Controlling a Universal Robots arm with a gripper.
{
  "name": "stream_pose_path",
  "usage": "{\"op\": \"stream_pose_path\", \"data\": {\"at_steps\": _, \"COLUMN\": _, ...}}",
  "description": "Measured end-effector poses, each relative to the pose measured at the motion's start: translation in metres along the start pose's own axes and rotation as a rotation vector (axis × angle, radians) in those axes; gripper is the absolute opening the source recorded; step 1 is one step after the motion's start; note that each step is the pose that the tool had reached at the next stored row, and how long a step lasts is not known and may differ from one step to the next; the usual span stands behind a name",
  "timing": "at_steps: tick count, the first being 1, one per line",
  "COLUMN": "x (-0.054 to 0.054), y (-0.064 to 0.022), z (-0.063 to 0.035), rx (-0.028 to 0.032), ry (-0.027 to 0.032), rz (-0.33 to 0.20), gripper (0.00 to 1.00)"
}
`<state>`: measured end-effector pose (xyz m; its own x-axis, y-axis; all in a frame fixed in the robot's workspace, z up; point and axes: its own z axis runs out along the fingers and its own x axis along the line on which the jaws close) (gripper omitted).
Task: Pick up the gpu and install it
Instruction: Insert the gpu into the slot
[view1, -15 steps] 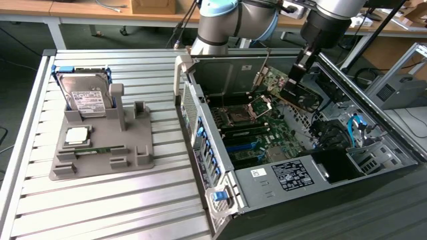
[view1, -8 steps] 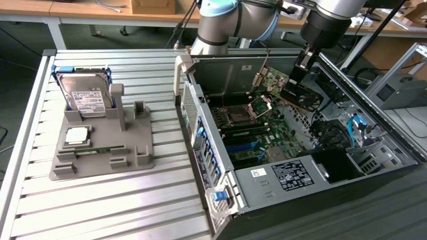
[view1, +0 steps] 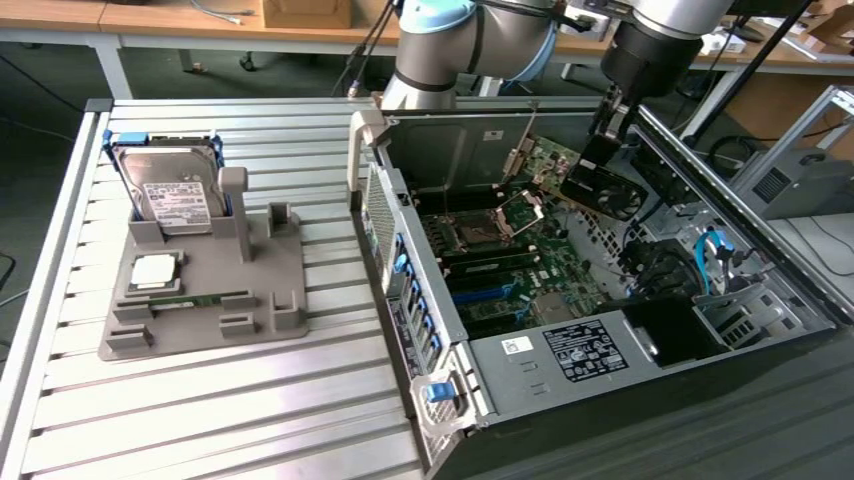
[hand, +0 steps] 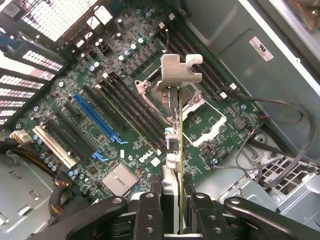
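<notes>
My tool (hand: 173, 207) clamped on gpu (hand: 176, 131), card edge-on, hanging over motherboard (hand: 100, 117) inside open case (view1: 534, 372). Judging it light, stiff, thin; components fragile. Best hold: flat faces, clear of bracket (hand: 180, 70) and connector edge. No twisting.

The end effector (hand: 174, 202) is holding the gpu (hand: 172, 142) edge-on between its fingers (hand: 149, 215), and the silvery bracket (hand: 181, 70) is hovering over the green motherboard (hand: 60, 95) with a blue slot (hand: 97, 117).
</notes>
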<state>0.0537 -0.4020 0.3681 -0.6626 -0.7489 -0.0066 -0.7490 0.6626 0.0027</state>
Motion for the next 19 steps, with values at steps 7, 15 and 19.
{"op": "stream_pose_path", "data": {"at_steps": 7, "x": 0.0, "y": 0.0, "z": 0.0, "rx": -0.0005, "ry": 0.0002, "rz": -0.063, "gripper": 0.27}}
{"op": "stream_pose_path", "data": {"at_steps": 15, "x": 0.0, "y": 0.0, "z": 0.0, "rx": -0.0011, "ry": 0.0004, "rz": -0.156, "gripper": 0.27}}
{"op": "stream_pose_path", "data": {"at_steps": 19, "x": 0.0, "y": 0.0, "z": 0.0, "rx": -0.0014, "ry": 0.0005, "rz": -0.21, "gripper": 0.27}}
